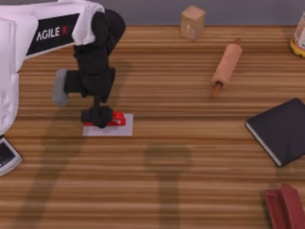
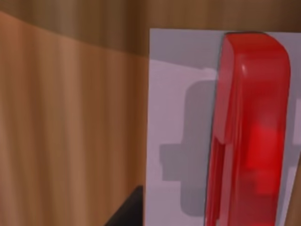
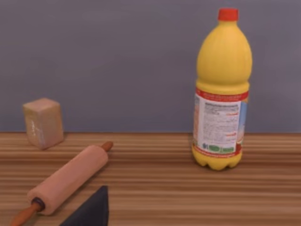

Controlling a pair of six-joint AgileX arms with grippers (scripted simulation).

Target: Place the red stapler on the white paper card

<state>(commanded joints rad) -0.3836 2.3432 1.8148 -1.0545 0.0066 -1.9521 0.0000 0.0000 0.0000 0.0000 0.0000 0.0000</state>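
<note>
While my left gripper [image 1: 101, 117] hangs straight over the white paper card [image 1: 121, 129] at the table's left centre, the red stapler [image 1: 117, 119] lies flat on that card, along its far edge. From above my fingers cover the stapler's left half, so I cannot tell whether they clamp it or stand apart; the left wrist view shows only the stapler [image 2: 249, 136] lying on the card [image 2: 176, 141], with its shadow falling on the paper.

Close around the card the wood is bare on every side. At 8 o'clock from it, at the table's left edge, sits a small white-framed device [image 1: 7, 155]. Toward 4 o'clock, at the near right edge, a dark maroon ridged object [image 1: 285, 205] is partly cut off. At 3 o'clock, well apart, a black book [image 1: 280, 130] lies askew near the right edge. At 2 o'clock a rolling pin [image 1: 227, 65] lies slanted, and beyond it a small box with a brown top [image 1: 192, 22] stands at the far edge. A yellow bottle [image 3: 221, 92] with a red cap stands upright at the far right corner.

My right arm is out of the top view.
</note>
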